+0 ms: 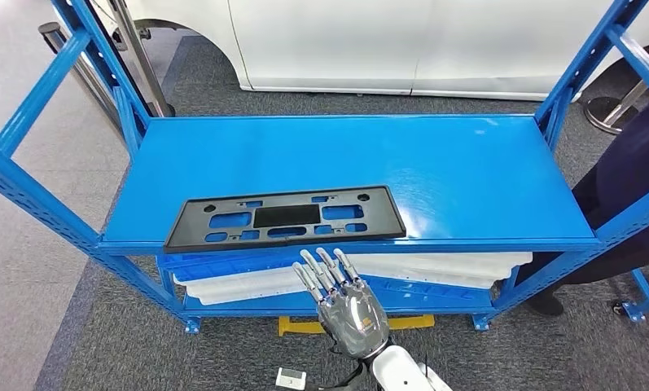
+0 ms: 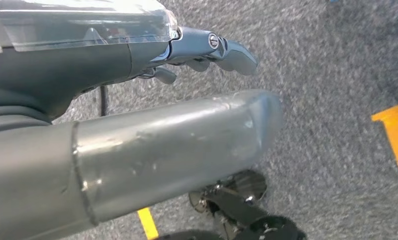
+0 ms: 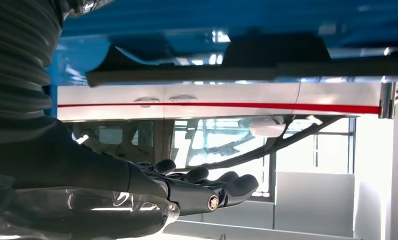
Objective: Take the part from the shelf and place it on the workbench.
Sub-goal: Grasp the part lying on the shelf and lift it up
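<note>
My right robot hand (image 1: 349, 305), released with fingers extended, reaches below the black part (image 1: 286, 217) lying just ahead on the blue shelf (image 1: 467, 171).

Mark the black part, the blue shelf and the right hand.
black part (image 1: 286, 217), head view, its solid centre panel.
blue shelf (image 1: 451, 171), head view, bare top surface.
right hand (image 1: 347, 303), head view, back of hand.

Part (image 1: 285, 217) on shelf (image 1: 467, 175) front edge

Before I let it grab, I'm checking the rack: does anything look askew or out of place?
The black plastic frame lies flat at the top shelf front edge, slightly skewed to it. Below, the white trays are stacked unevenly, poking past the edge. The right hand is open, short of the frame.
</note>
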Robot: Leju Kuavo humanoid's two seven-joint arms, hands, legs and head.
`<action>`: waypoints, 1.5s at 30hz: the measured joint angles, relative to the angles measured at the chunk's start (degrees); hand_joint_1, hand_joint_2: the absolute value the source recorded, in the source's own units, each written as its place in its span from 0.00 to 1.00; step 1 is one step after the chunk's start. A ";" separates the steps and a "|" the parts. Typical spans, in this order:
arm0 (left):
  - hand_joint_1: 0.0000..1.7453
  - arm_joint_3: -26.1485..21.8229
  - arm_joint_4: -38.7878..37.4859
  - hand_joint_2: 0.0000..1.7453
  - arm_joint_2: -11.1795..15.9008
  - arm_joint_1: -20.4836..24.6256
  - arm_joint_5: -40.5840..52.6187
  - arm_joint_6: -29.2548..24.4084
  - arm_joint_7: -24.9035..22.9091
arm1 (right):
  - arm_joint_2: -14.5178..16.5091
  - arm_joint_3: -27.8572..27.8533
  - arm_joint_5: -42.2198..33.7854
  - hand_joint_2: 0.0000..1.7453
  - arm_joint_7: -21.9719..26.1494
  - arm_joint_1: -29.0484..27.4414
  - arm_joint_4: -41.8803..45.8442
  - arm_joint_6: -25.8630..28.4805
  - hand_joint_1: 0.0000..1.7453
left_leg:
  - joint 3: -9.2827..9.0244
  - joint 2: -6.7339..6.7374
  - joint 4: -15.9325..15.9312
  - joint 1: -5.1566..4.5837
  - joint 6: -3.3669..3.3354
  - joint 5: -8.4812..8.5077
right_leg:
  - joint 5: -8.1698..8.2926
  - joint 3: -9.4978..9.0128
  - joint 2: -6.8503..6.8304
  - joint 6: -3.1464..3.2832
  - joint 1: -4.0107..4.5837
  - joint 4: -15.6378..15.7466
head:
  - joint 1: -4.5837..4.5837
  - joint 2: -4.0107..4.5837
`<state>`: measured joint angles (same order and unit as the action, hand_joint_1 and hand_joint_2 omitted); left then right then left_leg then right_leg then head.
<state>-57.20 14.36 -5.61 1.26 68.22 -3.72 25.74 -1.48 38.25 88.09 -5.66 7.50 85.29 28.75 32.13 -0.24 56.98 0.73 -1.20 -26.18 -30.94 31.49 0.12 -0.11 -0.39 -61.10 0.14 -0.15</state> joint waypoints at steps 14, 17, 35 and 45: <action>0.00 -0.31 -0.03 0.00 -0.06 0.48 0.69 0.13 0.16 | 0.48 -1.84 -1.45 1.00 0.16 1.04 -1.62 -0.97 0.00 | -3.96 -0.05 0.25 -0.14 1.74 -4.51 | 4.16 2.77 0.16 1.64 -0.02 1.69 | 0.00 0.00; 0.00 -0.31 -0.02 0.00 -0.08 0.63 0.75 0.02 0.17 | 0.87 -1.99 -1.46 1.00 0.20 1.24 -1.81 -0.98 0.00 | 0.05 0.00 8.39 0.03 2.48 -7.89 | 3.37 1.28 -0.03 2.45 -0.25 2.36 | 0.03 0.00; 0.00 -0.49 -0.04 0.00 -0.12 0.31 2.10 -0.33 -0.23 | 2.00 -2.27 -2.27 1.00 0.89 1.37 -3.26 -1.34 0.00 | -1.23 -0.13 -0.25 -0.13 -1.06 -0.86 | -4.97 6.63 0.17 -0.52 -0.27 -12.78 | 0.03 0.00; 0.00 -0.84 -0.16 0.00 -0.19 0.63 3.66 -0.84 -0.33 | 2.98 -2.27 -2.46 1.00 1.03 1.84 -4.46 -1.93 0.00 | -3.40 -0.06 1.71 -0.11 1.62 -4.47 | 5.38 4.29 -0.04 1.61 -0.18 1.39 | 0.02 0.00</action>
<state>-58.04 14.20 -5.80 1.88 71.88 -4.55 25.40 1.51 35.98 85.64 -4.63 9.34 80.83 26.81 28.73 -0.31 58.69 0.61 0.42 -30.65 -25.56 35.78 0.08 1.50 -0.57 -59.71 0.16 -0.15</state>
